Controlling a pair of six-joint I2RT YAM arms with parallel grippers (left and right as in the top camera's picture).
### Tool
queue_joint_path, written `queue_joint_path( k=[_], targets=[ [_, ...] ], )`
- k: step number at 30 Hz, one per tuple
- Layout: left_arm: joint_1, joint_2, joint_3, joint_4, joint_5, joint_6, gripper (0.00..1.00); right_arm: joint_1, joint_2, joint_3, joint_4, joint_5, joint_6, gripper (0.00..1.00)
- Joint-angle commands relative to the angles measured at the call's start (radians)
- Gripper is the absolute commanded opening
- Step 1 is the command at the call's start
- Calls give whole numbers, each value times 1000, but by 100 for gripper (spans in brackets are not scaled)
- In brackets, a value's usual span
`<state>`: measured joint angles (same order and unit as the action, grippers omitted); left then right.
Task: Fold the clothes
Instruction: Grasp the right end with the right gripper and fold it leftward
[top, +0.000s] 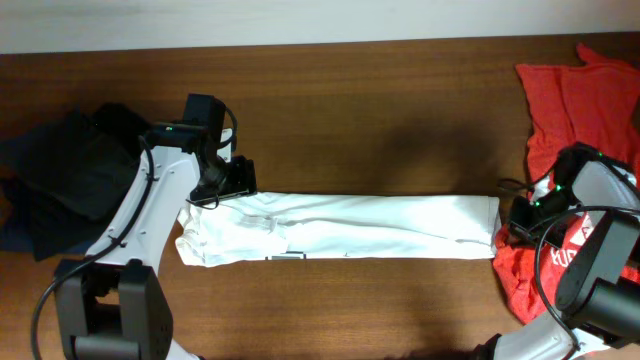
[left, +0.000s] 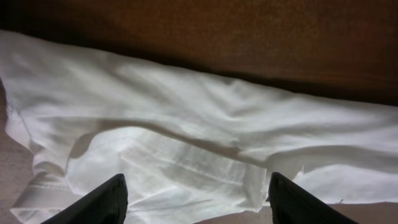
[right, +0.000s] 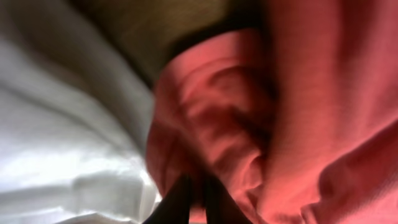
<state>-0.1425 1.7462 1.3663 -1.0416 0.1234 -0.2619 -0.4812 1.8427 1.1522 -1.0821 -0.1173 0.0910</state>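
Observation:
The white T-shirt (top: 340, 228) lies folded into a long narrow strip across the table, with a small label (top: 288, 257) at its front edge. My left gripper (top: 225, 185) hovers over the strip's left end. In the left wrist view its fingers (left: 196, 199) are open wide above the wrinkled white fabric (left: 186, 124) and hold nothing. My right gripper (top: 512, 222) is at the strip's right end, where it meets the red T-shirt. In the right wrist view its fingers (right: 196, 199) are close together, between the white fabric (right: 62, 143) and the red fabric (right: 311, 93).
The red T-shirt with white print (top: 575, 90) lies crumpled at the right edge, touching the white strip's end. A pile of black and navy garments (top: 70, 170) sits at the far left. The table is brown wood (top: 380, 120).

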Motion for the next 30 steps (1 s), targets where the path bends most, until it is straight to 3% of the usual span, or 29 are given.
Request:
queue_joint_path(
  k=[1,4,8,10,12,13,16,20,24,26,27,29,30],
  targets=[
    [4,-15,12,0,12,16,72,-92,-4,-63,89,70,129,14],
    [4,-15,12,-2,12,16,72,-200,-4,-93,179,229,311,13],
    [4,-15,12,-2,12,16,72,-293,-4,29,200,226,314,15],
    [4,-15,12,-2,12,16,73,-242,-4,148,149,-235,-135,26],
    [4,-15,12,-4,12,17,77,-152,-4,142,84,-335,-341,42],
    [4,-15,12,-10,11,17,80,-104,-4,128,79,-317,-349,52],
    [4,-15,12,-10,11,17,80,-13,-4,62,85,-208,-349,59],
    [4,-15,12,-10,11,17,81,34,-4,-19,109,-120,-349,62],
    [4,-15,12,-7,11,17,81,79,-4,-115,188,-151,-349,68],
    [4,-15,12,-7,11,17,81,115,-4,-137,215,-151,-349,64],
    [4,-15,12,-7,11,17,81,135,-4,-137,224,-151,-349,47],
    [4,-15,12,-7,11,17,81,152,-4,-137,227,-151,-349,23],
    [4,-15,12,-8,11,17,81,154,-4,-132,235,-146,-344,4]
  ],
)
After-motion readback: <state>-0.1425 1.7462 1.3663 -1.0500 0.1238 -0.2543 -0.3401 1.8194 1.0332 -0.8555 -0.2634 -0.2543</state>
